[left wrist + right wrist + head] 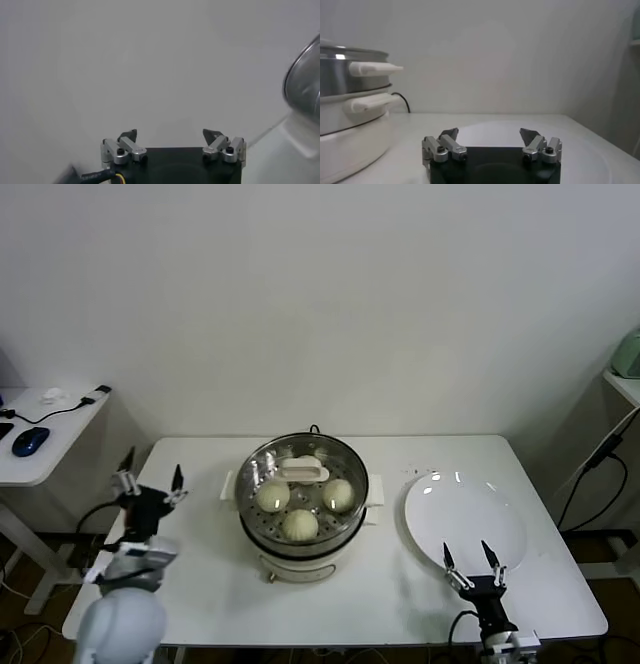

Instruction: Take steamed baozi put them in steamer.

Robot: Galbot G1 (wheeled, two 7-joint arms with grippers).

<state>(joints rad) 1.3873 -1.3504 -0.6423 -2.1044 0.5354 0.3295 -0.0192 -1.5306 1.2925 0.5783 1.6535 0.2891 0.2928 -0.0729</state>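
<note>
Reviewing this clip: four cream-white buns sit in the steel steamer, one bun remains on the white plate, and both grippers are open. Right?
Not quite. In the head view the flat white plate is bare; no bun remains on it. Four cream-white round buns do sit in the shiny steel steamer, and the left gripper and right gripper are open.

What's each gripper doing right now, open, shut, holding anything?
Left gripper: fingers open, empty, at the table's left edge.
Right gripper: fingers open, empty, over the near rim of the plate.
</note>
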